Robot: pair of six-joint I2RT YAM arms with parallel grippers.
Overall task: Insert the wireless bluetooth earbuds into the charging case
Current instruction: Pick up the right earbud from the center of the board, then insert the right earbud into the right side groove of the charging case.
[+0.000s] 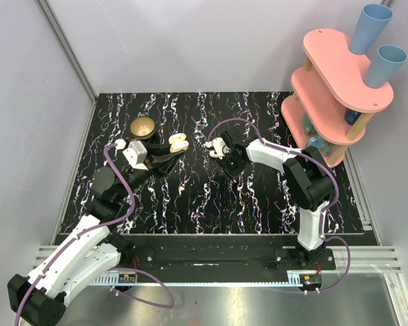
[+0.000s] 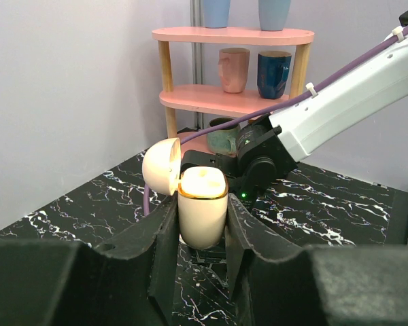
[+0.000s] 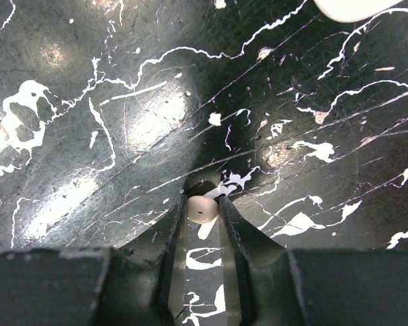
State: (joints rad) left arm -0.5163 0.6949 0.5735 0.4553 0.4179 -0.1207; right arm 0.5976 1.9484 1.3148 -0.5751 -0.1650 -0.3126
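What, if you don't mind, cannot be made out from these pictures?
Sockets inside the case: left wrist view is side-on, its rim hides them; too small from above.
Stem of the earbud: right wrist view, hidden between the fingers of the right tool.
A second earbud: seen in no view.

White shells over black joints on the left arm (image 1: 81,250) at seven o'clock and the right arm (image 1: 311,227) at four; a purple cable (image 2: 353,63), zip-tied, along each; matte black wedge-shaped fingers (image 2: 164,238).
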